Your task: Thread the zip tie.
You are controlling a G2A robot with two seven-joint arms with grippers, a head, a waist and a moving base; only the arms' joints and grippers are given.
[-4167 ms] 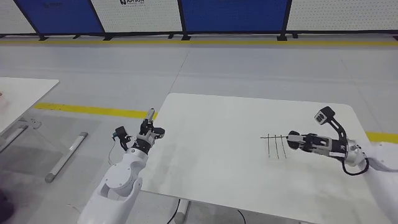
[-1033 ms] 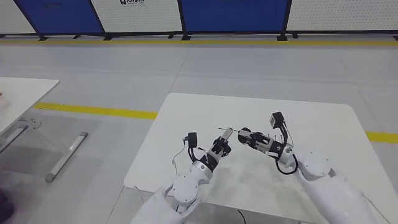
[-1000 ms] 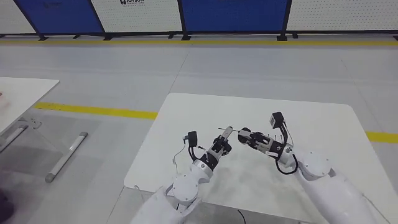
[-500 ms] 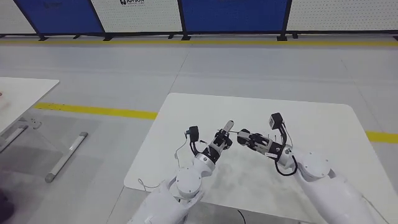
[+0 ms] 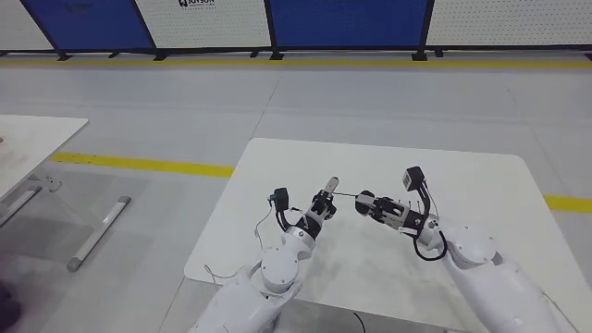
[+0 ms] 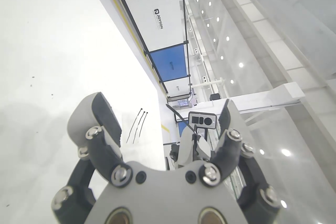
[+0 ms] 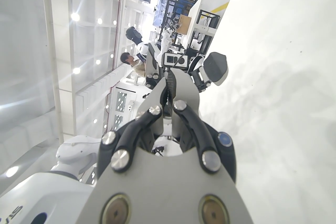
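— So, what is the right tool doing?
— My right tool [image 7: 168, 78] is clenched on the zip tie [image 6: 181, 118]. Both fingers [image 7: 185, 86] are pressed together, with the thin black strip pinched between their tips. Its free end sticks out past the fingertips.
— And the left one?
— My left tool [image 6: 164, 112] is released, its fingers [image 6: 106, 120] spread wide. It sits just beside the zip tie, facing it, and the strip's free end points into the gap between those fingers. Whether the strip touches either pad, I cannot tell.
— Where is the zip tie itself?
— Up in the air, running from my right tool toward my left. The white tabletop [image 5: 296, 162] lies below the zip tie, apart from it.
— Anything else around?
— Three spare zip ties [image 6: 137, 125] lie flat on that tabletop, side by side and nearly parallel, heads pointing the same way. They are well apart from the zip tie I hold, on the right-tool side of it, and neither tool touches them.
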